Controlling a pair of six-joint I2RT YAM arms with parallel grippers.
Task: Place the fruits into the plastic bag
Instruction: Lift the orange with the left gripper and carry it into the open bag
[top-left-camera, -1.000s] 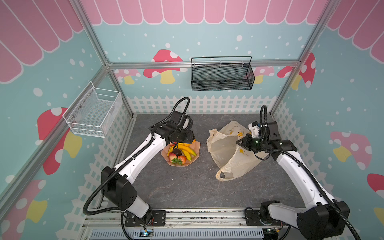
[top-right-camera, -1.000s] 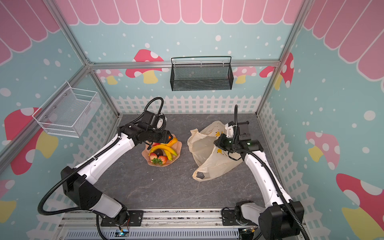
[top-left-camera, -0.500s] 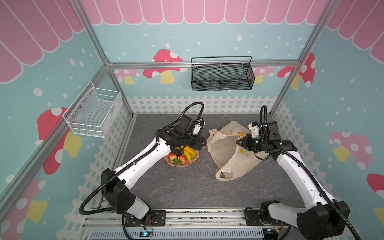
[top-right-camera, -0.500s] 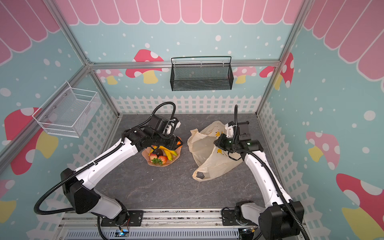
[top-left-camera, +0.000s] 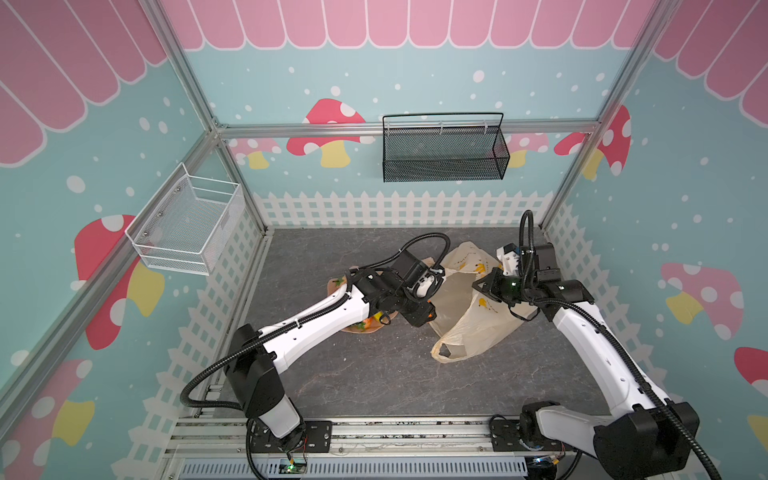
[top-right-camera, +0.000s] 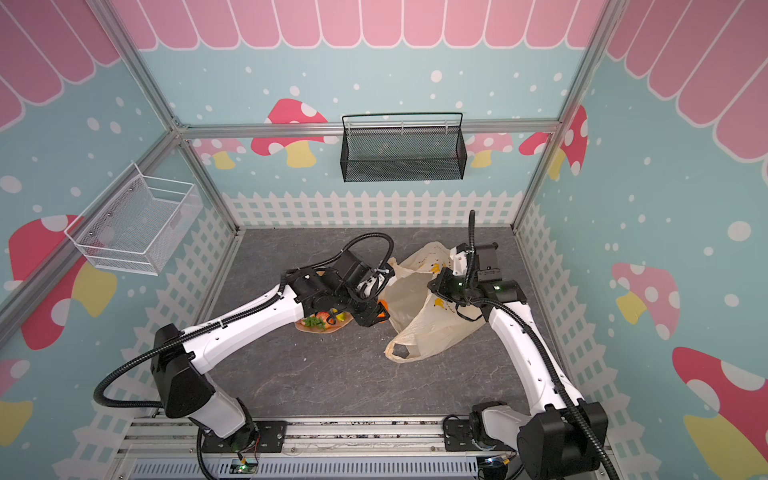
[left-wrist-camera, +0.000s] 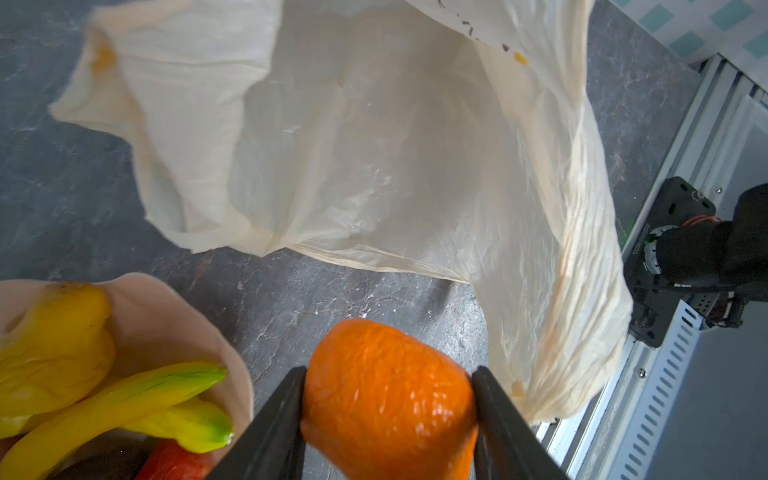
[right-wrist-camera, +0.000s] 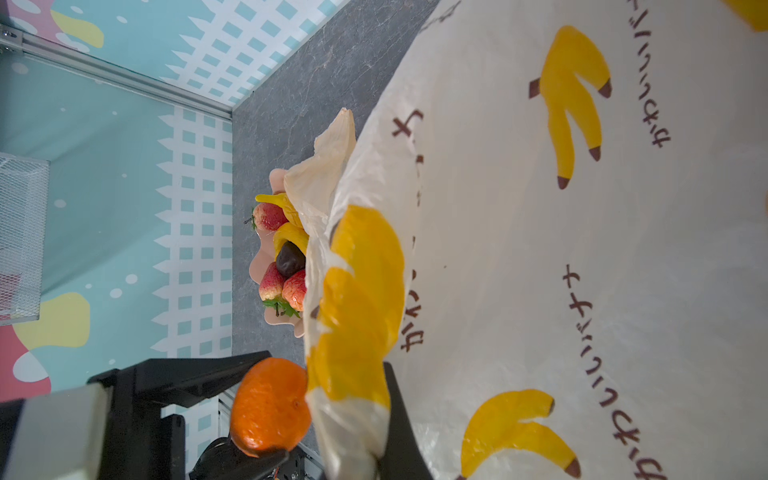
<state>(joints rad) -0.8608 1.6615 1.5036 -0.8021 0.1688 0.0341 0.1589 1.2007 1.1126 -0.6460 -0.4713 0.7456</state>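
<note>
Pastel walls printed with mushrooms and a white picket fence close in a dark grey, stone-look counter (top-left-camera: 374, 382). A black mesh basket (top-left-camera: 444, 153) hangs on the back wall, and a white wire basket (top-left-camera: 187, 226) is fixed to the left-hand wall. Both arms reach in from the near rail toward the middle of the counter.

The plastic bag (top-left-camera: 469, 320) lies crumpled right of centre in both top views, with one loop handle flat on the counter toward the near edge. Its upper rim is lifted off the surface by the right fingers (right-wrist-camera: 399, 424), which are pressed together on a bunched fold of the film. In the right wrist view the printed bananas and dark lettering spread across the stretched sheet.

Just beside the bag, on its left, sits a peach-pink wavy-edged dish (left-wrist-camera: 174, 316), mostly hidden under the left arm (top-left-camera: 316, 320) in the top views. In it lie yellow bananas (left-wrist-camera: 124, 399), a pear (left-wrist-camera: 58, 345), red strawberries (right-wrist-camera: 274, 282) with green leaves and one dark piece (right-wrist-camera: 289, 257).

The left fingers (left-wrist-camera: 282, 415) are clamped on the orange (left-wrist-camera: 386, 399), one on each side. The orange hangs over bare counter between dish and bag, right at the bag's raised rim but outside it, with the open mouth just beyond.
</note>
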